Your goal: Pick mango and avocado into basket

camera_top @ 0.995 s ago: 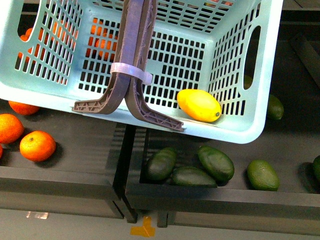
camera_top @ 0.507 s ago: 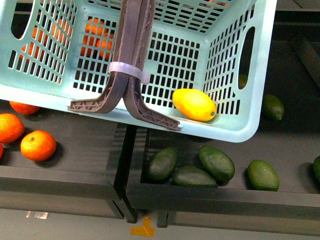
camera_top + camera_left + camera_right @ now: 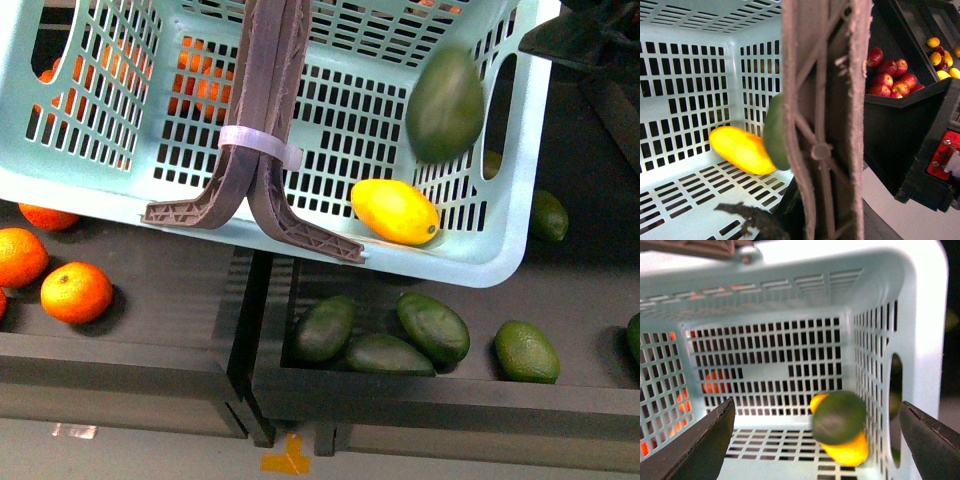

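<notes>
The teal basket (image 3: 480,265) hangs tilted over the fruit bins. My left gripper (image 3: 810,220) is shut on its brown-grey handle (image 3: 825,125), which is bound with a white tie (image 3: 262,143). The yellow mango (image 3: 396,211) lies on the basket floor by the right wall. The dark-green avocado (image 3: 445,105) is blurred in mid-air inside the basket, just above the mango. My right gripper (image 3: 816,405) is open and empty above the basket, and its dark body shows at the top right of the front view (image 3: 590,35). The right wrist view shows the avocado (image 3: 838,417) over the mango (image 3: 847,450).
Several loose avocados (image 3: 432,326) lie in the dark bin below the basket. Oranges (image 3: 75,291) lie in the left bin and behind the basket. A dark divider (image 3: 255,330) separates the bins. Red fruit (image 3: 890,80) fill a bin in the left wrist view.
The avocado has appeared inside the basket, blurred above the mango. My right gripper has come into view at the top right. The basket has shifted slightly.
</notes>
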### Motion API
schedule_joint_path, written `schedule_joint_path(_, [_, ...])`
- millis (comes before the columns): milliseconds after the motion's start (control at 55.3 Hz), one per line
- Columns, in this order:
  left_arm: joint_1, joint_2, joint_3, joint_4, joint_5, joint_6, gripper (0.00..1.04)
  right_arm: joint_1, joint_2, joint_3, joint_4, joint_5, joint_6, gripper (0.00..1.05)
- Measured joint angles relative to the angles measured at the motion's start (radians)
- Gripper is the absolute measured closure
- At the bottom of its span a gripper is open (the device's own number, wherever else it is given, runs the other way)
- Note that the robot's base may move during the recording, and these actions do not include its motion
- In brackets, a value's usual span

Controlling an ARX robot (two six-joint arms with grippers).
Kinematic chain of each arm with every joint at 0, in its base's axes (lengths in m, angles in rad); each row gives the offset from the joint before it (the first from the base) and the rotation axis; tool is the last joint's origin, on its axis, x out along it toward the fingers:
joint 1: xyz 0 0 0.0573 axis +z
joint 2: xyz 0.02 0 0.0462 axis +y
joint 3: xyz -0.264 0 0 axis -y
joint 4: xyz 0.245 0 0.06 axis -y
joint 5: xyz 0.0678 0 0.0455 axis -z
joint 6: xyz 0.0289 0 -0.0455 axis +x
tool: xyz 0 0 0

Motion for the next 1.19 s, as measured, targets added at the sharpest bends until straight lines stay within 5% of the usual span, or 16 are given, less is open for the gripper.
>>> schedule_joint_path(181, [0.001, 0.0, 0.0, 0.0, -0.007, -0.004, 1.0, -0.003, -0.127, -0.084, 0.129, 0.087, -0.197, 0.09])
schedule_joint_path(380, [0.002, 0.0, 0.0, 0.0, -0.004, -0.006, 1.0, -0.042, -0.421, -0.254, 0.051, 0.174, -0.311, 0.09])
schedule_joint_path(471, [0.001, 0.0, 0.0, 0.0, -0.003, -0.006, 1.0, -0.08, -0.549, -0.467, 0.362, 0.146, -0.46, 0.28])
schedule_joint_path(543, [0.001, 0.0, 0.0, 0.0, 0.001, -0.005, 1.0, -0.109, -0.59, -0.539, 0.449, 0.116, -0.497, 0.38])
schedule_joint_path(941, [0.002, 0.0, 0.0, 0.0, -0.004, -0.006, 1.0, -0.251, -0.79, -0.776, 0.478, -0.017, -0.545, 0.99])
schedule_joint_path(1194, [0.002, 0.0, 0.0, 0.0, -0.003, -0.006, 1.0, -0.306, -0.9, -0.852, 0.446, -0.073, -0.55, 1.03])
